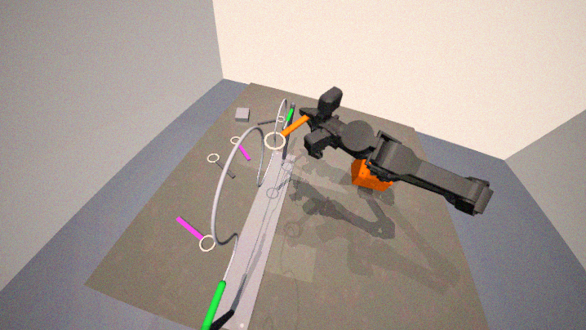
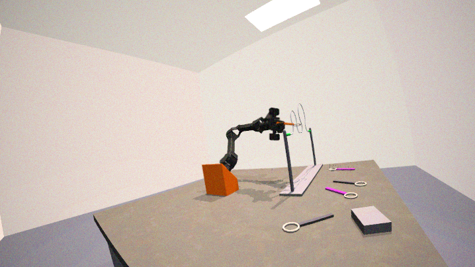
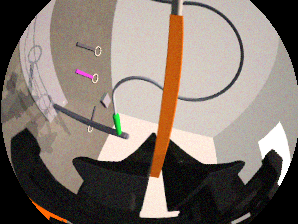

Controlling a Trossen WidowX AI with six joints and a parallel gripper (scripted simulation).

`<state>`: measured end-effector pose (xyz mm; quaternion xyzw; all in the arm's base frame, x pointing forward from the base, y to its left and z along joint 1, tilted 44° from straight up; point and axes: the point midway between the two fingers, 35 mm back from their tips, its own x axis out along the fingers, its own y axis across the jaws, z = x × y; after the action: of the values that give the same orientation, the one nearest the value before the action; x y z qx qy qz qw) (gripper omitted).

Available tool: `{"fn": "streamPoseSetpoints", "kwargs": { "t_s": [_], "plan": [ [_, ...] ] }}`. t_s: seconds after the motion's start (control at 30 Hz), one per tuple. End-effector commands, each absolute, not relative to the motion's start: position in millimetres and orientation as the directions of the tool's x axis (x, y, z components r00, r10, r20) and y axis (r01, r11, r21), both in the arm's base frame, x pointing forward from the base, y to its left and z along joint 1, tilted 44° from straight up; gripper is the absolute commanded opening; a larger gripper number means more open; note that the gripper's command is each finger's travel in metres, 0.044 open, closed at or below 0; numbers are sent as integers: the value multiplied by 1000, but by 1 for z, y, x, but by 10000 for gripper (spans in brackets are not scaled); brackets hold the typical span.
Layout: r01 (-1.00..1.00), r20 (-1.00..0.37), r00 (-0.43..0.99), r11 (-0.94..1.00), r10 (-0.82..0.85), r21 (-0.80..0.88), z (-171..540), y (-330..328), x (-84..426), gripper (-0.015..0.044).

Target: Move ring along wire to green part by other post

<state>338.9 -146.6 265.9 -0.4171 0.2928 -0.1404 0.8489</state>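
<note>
My gripper [image 1: 308, 117] [image 2: 277, 123] [image 3: 157, 136] is shut on the orange handle [image 1: 295, 125] [image 2: 288, 123] [image 3: 172, 95]. The pale ring [image 1: 265, 141] is raised at the low stretch of wire between the two loops, and the wire appears to pass through it. Contact between ring and wire cannot be told; the ring is almost out of the wrist view. The grey wire [image 1: 215, 197] [image 3: 242, 55] has a green part [image 1: 290, 114] [image 2: 288, 134] [image 3: 117, 124] by one post [image 1: 285, 143] [image 2: 288, 162] [image 3: 90, 121], and another green part [image 1: 213, 305] by the other post [image 2: 312, 147].
A pale base strip [image 1: 255, 221] [image 2: 298, 189] carries the posts. Beyond it lie magenta-handled rings, dark-handled rings and a grey block [image 1: 241, 114] [image 2: 372, 219]. The orange arm base [image 1: 370, 180] [image 2: 217, 180] stands on the other side.
</note>
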Motion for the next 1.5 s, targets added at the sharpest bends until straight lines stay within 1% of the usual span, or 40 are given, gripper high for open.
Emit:
{"fn": "streamPoseSetpoints", "kwargs": {
  "t_s": [0.0, 0.27, 0.63, 1.0, 1.47],
  "plan": [
    [-8, -356, 785, 567, -506, -824, 277, -153, 338, -150],
    [-9, -354, 785, 563, -508, -826, 285, -156, 337, -150],
    [10, -396, 793, 661, -462, -750, 283, -154, 338, -150],
    [36, -451, 809, 797, -377, -602, 275, -146, 339, -150],
    [62, -496, 833, 933, -244, -355, 265, -133, 342, -150]
  ]
}}
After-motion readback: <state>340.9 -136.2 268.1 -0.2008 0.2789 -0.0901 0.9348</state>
